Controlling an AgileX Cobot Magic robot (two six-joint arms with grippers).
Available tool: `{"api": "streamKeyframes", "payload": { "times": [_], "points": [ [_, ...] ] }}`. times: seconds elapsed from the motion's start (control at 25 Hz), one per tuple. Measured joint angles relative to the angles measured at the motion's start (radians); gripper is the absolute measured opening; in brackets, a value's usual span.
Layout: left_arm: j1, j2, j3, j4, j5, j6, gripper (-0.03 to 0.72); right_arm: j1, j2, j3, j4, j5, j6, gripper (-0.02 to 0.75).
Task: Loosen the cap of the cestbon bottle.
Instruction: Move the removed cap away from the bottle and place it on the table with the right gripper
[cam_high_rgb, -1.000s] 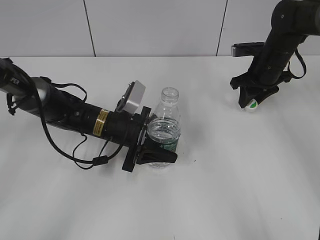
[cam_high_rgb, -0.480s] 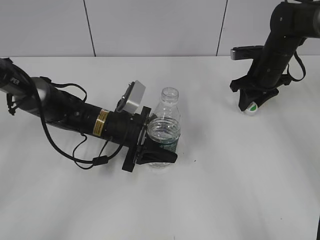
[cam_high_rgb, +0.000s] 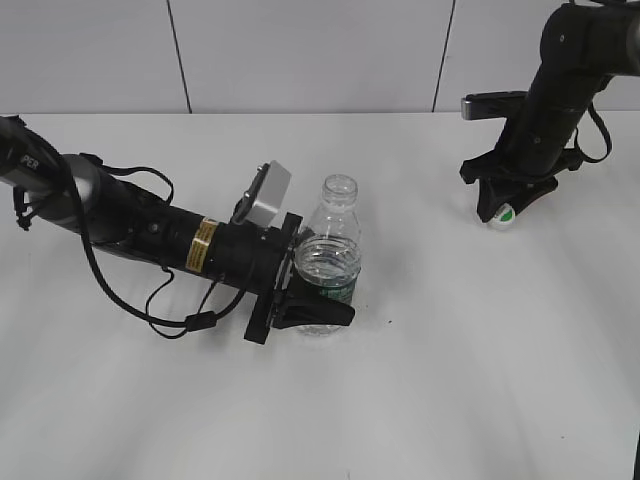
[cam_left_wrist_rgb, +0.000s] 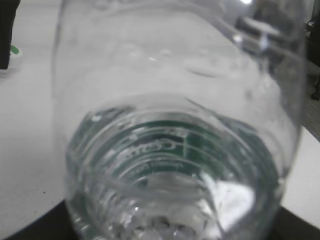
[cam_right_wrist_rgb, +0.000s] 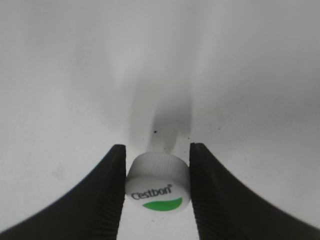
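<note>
nearest in the exterior view, only bare white desk (cam_high_rgb: 430, 400). a little further back, left of middle: left gripper (cam_high_rgb: 318, 305) reaching in sideways, jaws clenched round the lower body of the bottle (cam_high_rgb: 329, 258), at the green label band. bottle upright on the desk, part full of water, neck open at the top with no cap on it. filling the left wrist view almost wholly, bottle wall (cam_left_wrist_rgb: 180, 125) pressed close to the lens, green label seen through the water.

further back and well apart to the right: right gripper (cam_high_rgb: 503, 213) pointing down near the desk, jaws grasping the cap (cam_high_rgb: 505, 213), white with a green patch. seen closer in the right wrist view, cap (cam_right_wrist_rgb: 157, 182) pinched between the two black ribbed fingers (cam_right_wrist_rgb: 107, 192), print and green patch facing the lens, blurred shadow on the desk beneath. touching the desk or just above it: cannot tell.

by the look of things, loosening done and more than done: cap fully off the neck and carried away to the far right. likely left: setting the cap down, opening both sets of jaws, letting go of the bottle without tipping it.
</note>
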Motion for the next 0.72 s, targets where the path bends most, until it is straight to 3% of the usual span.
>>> {"api": "streamKeyframes", "payload": {
  "times": [0.36,0.72],
  "points": [
    [0.0,0.0,0.0,0.0,0.0,-0.004,0.4,0.0,0.0,0.0,0.001,0.0,0.001,0.403],
    [0.0,0.0,0.0,-0.003,0.001,-0.024,0.4,0.0,-0.012,-0.075,0.005,0.047,0.016,0.415]
  ]
}}
